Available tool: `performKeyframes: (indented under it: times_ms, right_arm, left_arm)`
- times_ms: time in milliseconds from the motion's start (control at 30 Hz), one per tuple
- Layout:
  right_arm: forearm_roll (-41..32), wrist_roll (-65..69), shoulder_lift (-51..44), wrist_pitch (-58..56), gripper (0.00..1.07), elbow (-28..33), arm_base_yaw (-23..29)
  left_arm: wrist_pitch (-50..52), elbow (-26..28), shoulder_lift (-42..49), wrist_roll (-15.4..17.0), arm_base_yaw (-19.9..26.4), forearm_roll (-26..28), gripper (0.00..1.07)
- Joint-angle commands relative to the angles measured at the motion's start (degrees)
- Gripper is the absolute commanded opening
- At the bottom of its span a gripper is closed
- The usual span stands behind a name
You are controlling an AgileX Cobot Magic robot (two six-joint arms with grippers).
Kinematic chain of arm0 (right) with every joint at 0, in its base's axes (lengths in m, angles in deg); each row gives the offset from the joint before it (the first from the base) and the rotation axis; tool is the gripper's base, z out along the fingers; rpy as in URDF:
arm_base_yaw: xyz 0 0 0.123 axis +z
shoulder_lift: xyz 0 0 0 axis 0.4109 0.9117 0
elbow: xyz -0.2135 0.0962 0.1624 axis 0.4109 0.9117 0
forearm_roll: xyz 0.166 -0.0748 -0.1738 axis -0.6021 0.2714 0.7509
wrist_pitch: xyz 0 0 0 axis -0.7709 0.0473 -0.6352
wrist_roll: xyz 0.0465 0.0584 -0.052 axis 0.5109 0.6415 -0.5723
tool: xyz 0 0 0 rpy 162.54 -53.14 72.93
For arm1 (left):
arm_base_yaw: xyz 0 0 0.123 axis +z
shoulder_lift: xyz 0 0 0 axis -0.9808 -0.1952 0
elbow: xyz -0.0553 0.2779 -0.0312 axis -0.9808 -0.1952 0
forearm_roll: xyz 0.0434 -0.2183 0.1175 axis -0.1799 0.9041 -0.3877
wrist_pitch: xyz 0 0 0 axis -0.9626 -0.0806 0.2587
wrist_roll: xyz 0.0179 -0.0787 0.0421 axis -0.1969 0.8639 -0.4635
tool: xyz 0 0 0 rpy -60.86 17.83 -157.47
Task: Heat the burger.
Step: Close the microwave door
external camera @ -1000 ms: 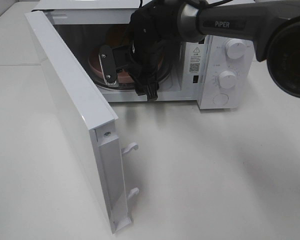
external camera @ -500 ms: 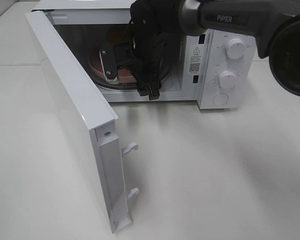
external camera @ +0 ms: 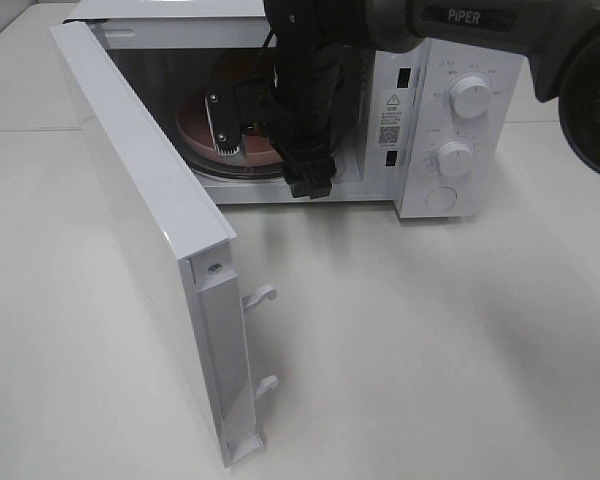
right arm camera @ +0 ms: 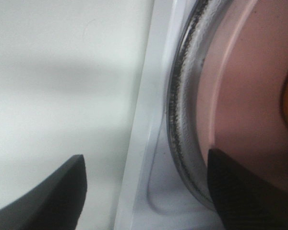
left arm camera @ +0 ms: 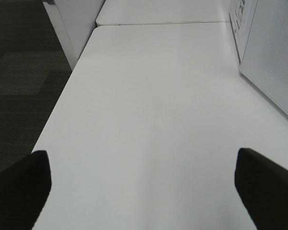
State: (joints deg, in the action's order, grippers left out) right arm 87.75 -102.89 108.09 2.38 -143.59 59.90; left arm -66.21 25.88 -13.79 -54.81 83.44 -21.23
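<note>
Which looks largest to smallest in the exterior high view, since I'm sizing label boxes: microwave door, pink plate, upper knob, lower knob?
1. Microwave door, by far, though it is also nearest the camera.
2. Pink plate, partly hidden.
3. Upper knob and lower knob look alike, so I won't rank them.

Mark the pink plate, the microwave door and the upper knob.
pink plate [right arm camera: 235,96], right wrist view, bare flat surface inside its rim.
microwave door [external camera: 170,190], exterior high view, white panel midway along its length.
upper knob [external camera: 470,97], exterior high view, centre of the dial.
</note>
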Motion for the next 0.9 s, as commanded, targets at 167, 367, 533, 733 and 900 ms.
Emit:
performKeyframes:
  times_ms: [167,367,533,733,900]
  right_arm:
    - [-0.97,-0.29,-1.2,-4.01,0.71,-0.23,0.06]
    - [-2.12,-0.29,-1.66,-5.5,0.71,-0.23,0.06]
    - [-3.67,-0.29,-2.18,-7.33,0.71,-0.23,0.06]
    - [-5.56,-0.74,-2.18,-10.03,0.71,-0.23,0.06]
    - [-5.9,-0.57,-3.21,-11.29,0.71,-0.23,0.06]
  left_arm:
    - [0.52,-0.11,0.34,0.23,-0.34,-0.23,0.98]
    - [0.52,-0.11,0.34,0.23,-0.34,-0.23,0.98]
    - [0.52,-0.11,0.34,0.23,-0.34,-0.23,0.98]
    - [0.52,-0.11,0.34,0.23,-0.34,-0.23,0.98]
    - [0.52,-0.11,0.34,0.23,-0.34,-0.23,0.98]
